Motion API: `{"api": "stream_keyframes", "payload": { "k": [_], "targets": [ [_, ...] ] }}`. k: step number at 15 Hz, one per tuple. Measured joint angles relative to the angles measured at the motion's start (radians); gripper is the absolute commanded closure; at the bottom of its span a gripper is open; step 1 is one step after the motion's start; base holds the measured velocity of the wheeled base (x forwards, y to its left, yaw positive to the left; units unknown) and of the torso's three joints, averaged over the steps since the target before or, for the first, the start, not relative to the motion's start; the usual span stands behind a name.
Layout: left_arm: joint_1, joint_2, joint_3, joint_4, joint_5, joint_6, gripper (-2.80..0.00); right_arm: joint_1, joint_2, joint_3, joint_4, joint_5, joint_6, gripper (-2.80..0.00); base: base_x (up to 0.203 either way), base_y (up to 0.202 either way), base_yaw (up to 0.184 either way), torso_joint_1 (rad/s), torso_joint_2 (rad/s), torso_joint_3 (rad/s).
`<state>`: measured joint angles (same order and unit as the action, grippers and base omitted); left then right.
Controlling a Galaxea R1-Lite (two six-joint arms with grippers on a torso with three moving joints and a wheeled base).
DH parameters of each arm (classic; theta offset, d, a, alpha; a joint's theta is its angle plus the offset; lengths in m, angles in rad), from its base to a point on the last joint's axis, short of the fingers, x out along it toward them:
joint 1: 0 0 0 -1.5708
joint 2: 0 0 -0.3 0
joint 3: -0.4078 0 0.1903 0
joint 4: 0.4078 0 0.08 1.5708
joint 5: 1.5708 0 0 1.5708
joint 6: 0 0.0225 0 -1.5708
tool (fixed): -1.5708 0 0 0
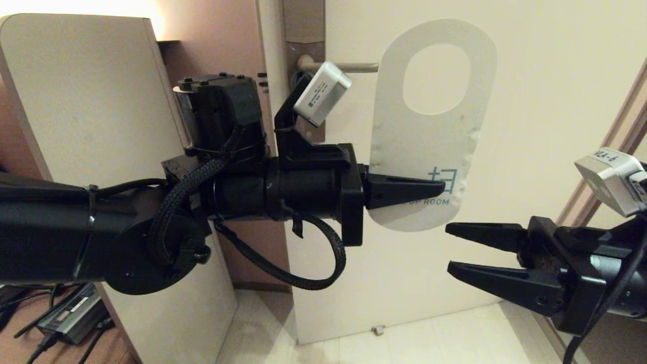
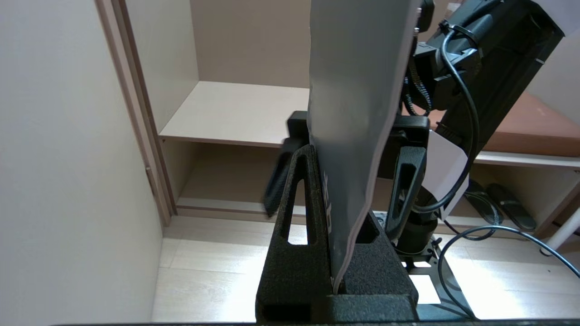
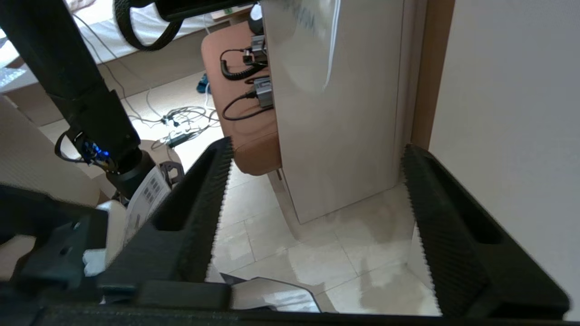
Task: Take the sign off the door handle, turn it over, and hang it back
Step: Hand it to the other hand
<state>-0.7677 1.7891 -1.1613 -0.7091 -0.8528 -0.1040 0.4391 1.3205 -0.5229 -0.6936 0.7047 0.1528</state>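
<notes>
The left claw (image 1: 438,188) is clamped on the sign's (image 1: 429,131) lower edge, holding it upright off the door handle (image 1: 349,66), white "make up room" face toward the camera. That low, edge-on pinch leaves the card free to flex or swing, so its oval hole could miss the lever on rehanging. The right claw (image 1: 449,247), spread wide and empty, is moving just below; it could knock the card.

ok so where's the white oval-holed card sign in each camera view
Head view: the white card sign is upper centre, its lower edge pinched by the left gripper.
Left wrist view: it rises edge-on at centre.
Right wrist view: it is at upper centre.
Shared landmark: the open right gripper below the sign.
</notes>
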Motion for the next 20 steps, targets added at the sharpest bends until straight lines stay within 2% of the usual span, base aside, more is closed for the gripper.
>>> {"api": "stream_keyframes", "payload": {
  "k": [10,20],
  "targets": [
    [-0.006,-0.002,0.0,-0.001,0.001,0.001,0.0,0.056,0.114,-0.131,0.0,-0.001,-0.002,-2.8,0.0,0.0,0.0,0.0,0.0,0.0],
    [-0.011,0.0,-0.001,-0.002,-0.001,0.004,0.0,0.12,0.147,-0.186,0.0,0.001,-0.003,-2.8,0.0,0.0,0.0,0.0,0.0,0.0]
  ]
}}
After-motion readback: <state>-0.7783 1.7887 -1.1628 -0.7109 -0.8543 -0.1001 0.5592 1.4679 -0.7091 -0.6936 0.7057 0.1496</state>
